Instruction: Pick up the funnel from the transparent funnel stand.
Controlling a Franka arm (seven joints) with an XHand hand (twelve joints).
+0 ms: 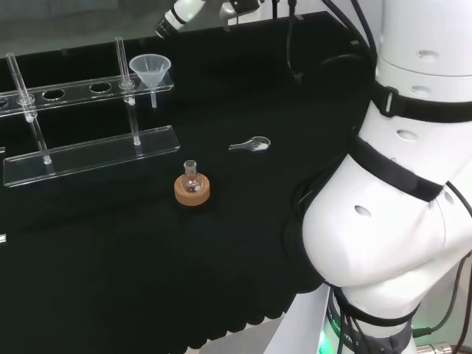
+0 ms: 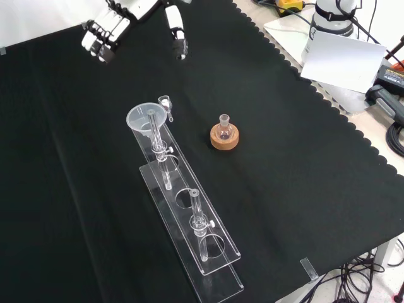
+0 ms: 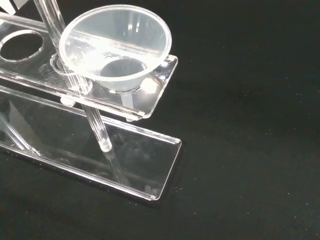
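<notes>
A clear funnel (image 1: pixel 150 72) (image 2: pixel 146 117) (image 3: pixel 116 46) sits in the end hole of the transparent funnel stand (image 1: pixel 88 158) (image 2: pixel 208 268) (image 3: pixel 150 170), its stem hanging down through the top plate. The black and white hand (image 2: pixel 110 28) hovers at the top of the front view, above and beyond the funnel, apart from it. Its fingers (image 2: pixel 101 39) and thumb (image 2: pixel 178 35) are spread and straight, with nothing between them. In the head view a part of the hand (image 1: pixel 177 16) shows at the top edge, behind the funnel.
A small round-bottom flask (image 1: pixel 192 177) (image 2: pixel 223 128) rests on a cork ring (image 1: pixel 192 193) (image 2: pixel 225 140) near the stand. A small clear glass piece (image 1: pixel 251 144) (image 2: pixel 166 104) lies on the cloth beside the funnel end. Upright rods (image 1: pixel 122 63) (image 2: pixel 197 218) rise from the stand.
</notes>
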